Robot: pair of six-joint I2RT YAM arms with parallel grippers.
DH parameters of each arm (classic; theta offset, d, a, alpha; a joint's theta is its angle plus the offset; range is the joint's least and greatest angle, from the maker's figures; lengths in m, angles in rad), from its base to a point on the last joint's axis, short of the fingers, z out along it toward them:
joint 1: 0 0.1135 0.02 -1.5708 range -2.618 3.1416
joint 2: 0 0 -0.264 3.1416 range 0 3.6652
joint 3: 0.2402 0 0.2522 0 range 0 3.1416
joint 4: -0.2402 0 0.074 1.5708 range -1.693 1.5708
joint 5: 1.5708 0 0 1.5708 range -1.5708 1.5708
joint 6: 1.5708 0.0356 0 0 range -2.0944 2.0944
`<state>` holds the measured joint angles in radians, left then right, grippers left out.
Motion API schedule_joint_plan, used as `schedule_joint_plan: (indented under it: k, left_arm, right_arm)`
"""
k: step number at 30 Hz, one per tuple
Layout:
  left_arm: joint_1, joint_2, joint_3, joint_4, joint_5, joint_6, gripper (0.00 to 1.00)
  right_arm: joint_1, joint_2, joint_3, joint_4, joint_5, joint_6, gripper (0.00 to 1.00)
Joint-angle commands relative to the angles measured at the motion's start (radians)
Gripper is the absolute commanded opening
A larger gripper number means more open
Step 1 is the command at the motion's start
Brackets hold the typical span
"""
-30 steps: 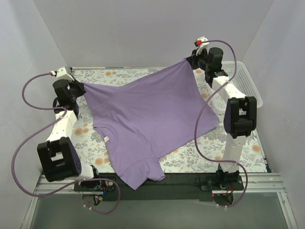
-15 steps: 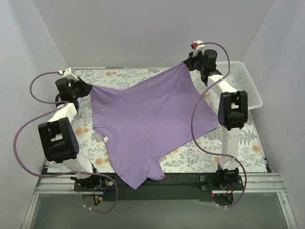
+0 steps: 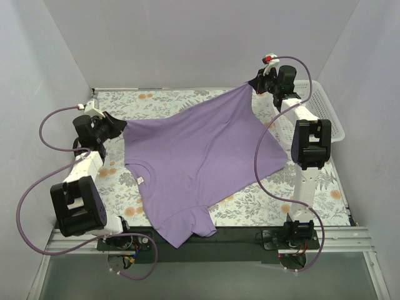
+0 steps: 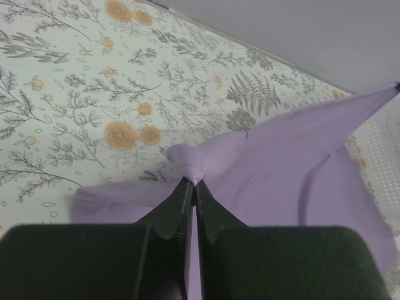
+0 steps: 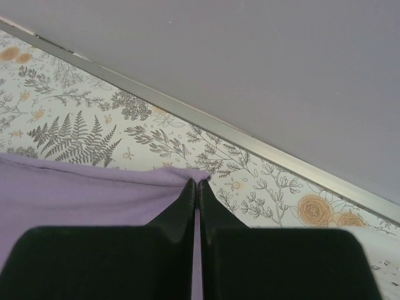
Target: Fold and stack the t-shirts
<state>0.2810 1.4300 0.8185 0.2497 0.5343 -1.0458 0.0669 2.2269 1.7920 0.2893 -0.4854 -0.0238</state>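
Left gripper (image 3: 120, 125) and right gripper (image 3: 253, 85) each clamp a corner of the lavender t-shirt (image 3: 200, 156). From above, its far edge hangs stretched and lifted between them. The collar end lies on the floral table (image 3: 250, 206), and one sleeve droops over the near edge. Bare table shows at far left and near right. A white mesh basket (image 3: 325, 106) sits just right of the right gripper.

Left wrist view: jaws pinched tight on a bunched cloth tip, table below.

Right wrist view: jaws shut on the hem corner, close to the back wall (image 5: 281, 62).

Since half a second ago, both grippers have shifted slightly rightward.
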Motion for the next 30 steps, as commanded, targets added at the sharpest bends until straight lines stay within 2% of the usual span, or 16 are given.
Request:
schedule_joint_plan:
  k: [1,7,15,30]
  left_arm:
    - [-0.009,-0.132,-0.045,0.023,0.047,-0.039,0.0]
    - [-0.009,-0.273,-0.09,-0.046,-0.003,-0.019,0.0]
    - [-0.009,-0.335,-0.078,-0.125,-0.14,0.032,0.0]
    - [-0.009,-0.299,-0.107,-0.121,0.027,0.018,0.0]
  right_arm:
    - [0.001,-0.024,-0.022,0.04,-0.054,0.01,0.01]
    - [-0.001,0.005,-0.013,0.04,-0.073,0.016,0.01]
    - [-0.004,0.005,-0.016,0.04,-0.104,0.039,0.01]
    - [-0.006,0.016,-0.008,0.039,-0.114,0.048,0.01]
